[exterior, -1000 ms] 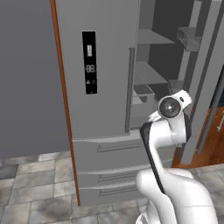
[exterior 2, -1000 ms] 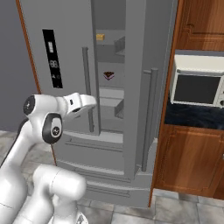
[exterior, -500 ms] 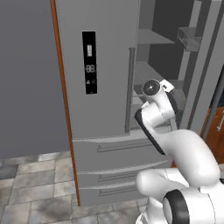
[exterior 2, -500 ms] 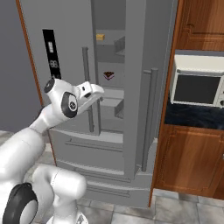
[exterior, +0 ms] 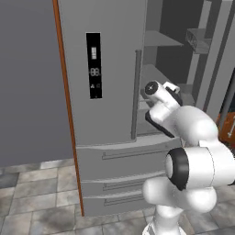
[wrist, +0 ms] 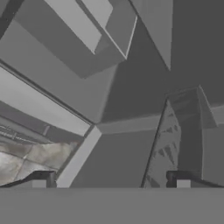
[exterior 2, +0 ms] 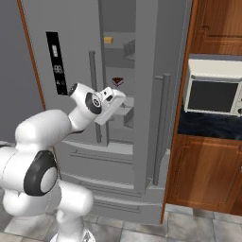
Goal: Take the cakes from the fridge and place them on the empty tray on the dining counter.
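Dark wedge cake (exterior 2: pixel 117 81), tip toward the front

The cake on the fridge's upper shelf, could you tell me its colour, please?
Orange-tan; the cake shows best in the right base view.

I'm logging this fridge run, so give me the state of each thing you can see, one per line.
Fridge: right door open, left door shut, drawers shut.
Brown cake: on a middle shelf, untouched.
Orange cake: on the upper shelf, untouched.
Claw: open, empty, at the fridge opening.
Microwave: door shut.
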